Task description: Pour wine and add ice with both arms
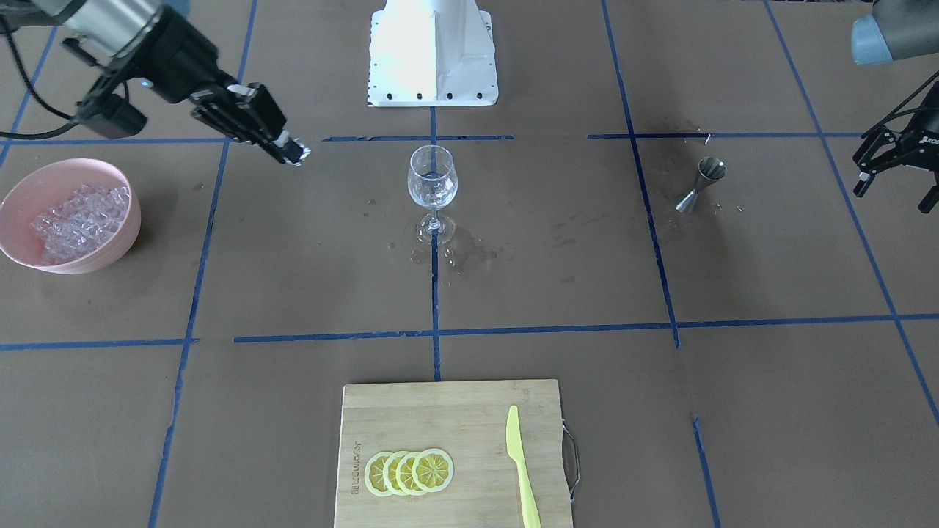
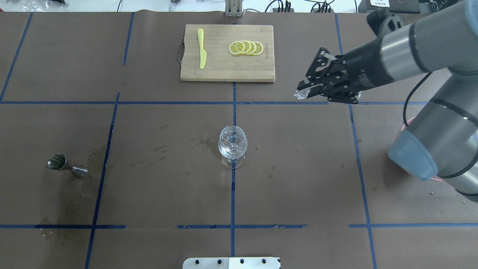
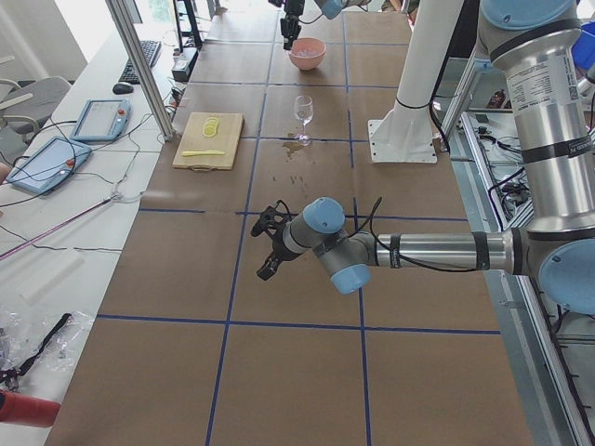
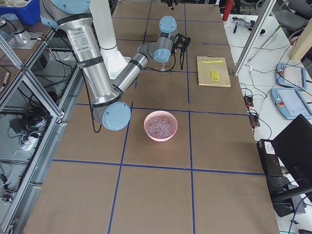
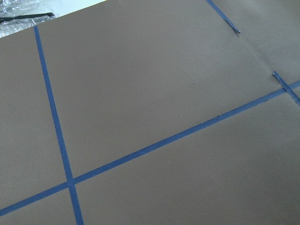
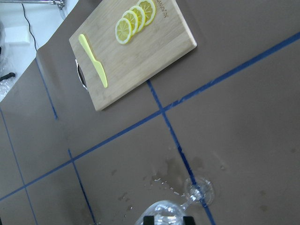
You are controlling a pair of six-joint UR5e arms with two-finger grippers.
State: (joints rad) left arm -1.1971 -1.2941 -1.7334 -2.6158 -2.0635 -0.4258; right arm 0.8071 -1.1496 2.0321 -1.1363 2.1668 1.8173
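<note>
**Ice cube (image 2: 300,94) in transit toward the wine glass (image 2: 232,146).**
Nearest the robot stand the glass, seemingly holding a little clear wine (image 1: 432,196), the jigger (image 2: 67,167) amid wet patches, and the pink bowl (image 1: 103,257) of ice (image 1: 77,220). The left gripper (image 1: 895,158) hangs open, empty. Beyond, the right gripper (image 2: 302,92) pinches the cube at its tips, well apart from the glass. We judge the shallow hold may slip, or a low approach topple the glass. Farthest lies the cutting board (image 2: 224,71) with lemon slices (image 2: 246,48); nothing stands between.

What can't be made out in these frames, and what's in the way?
How full the glass is: contents clear and too small in every view.
Bowl: overhead view, hidden behind the right arm, only a rim sliver shows.
Left hand: front view, partly cut off by the frame edge.
</note>
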